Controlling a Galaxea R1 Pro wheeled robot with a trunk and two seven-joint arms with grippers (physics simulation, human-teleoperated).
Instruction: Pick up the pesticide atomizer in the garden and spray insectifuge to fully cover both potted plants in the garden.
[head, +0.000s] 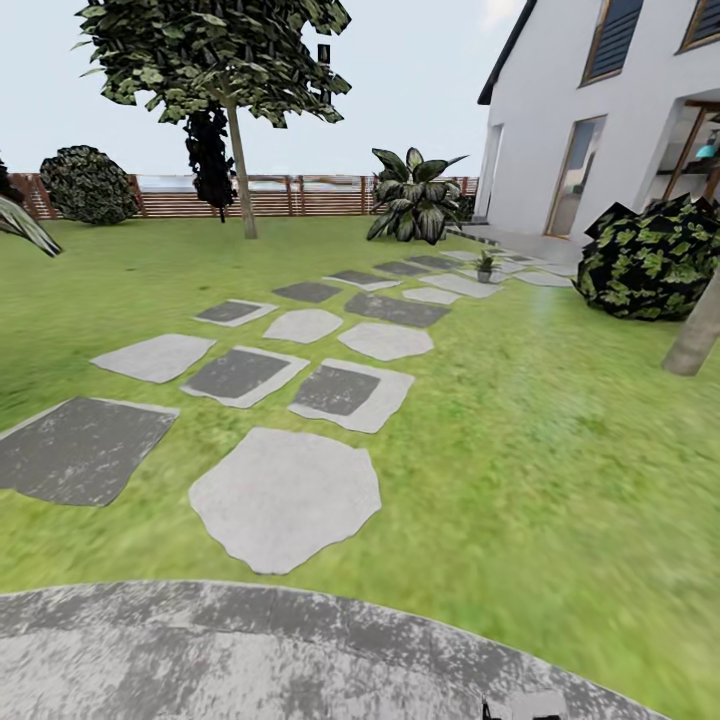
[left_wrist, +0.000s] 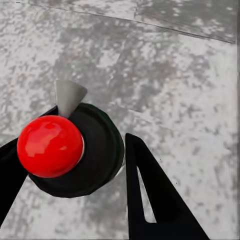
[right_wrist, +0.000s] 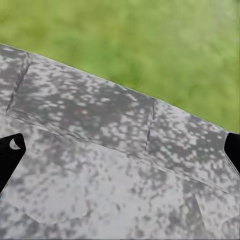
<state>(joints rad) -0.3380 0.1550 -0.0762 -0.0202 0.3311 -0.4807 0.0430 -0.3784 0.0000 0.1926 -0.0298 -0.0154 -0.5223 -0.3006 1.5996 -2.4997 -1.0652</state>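
The lawn (head: 560, 440) with its stepping stones (head: 285, 498) runs to the fence (head: 270, 196); a small plant (head: 485, 266) stands far off. Paving (right_wrist: 100, 165) lies beneath the right gripper (right_wrist: 120, 150), fingers spread wide, empty. The left gripper (left_wrist: 75, 165) clamps the red-capped sprayer (left_wrist: 65, 147) between its fingers

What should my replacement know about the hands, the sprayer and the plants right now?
Left hand: shut on the black atomizer with red round cap and grey nozzle, held above the grey speckled patio.
Right hand: open, nothing between its fingertips, over the patio's edge.
Done: sprayer picked up.
Left: a small potted plant stands far along the grey stepping stones; drive there, spray, find the second.
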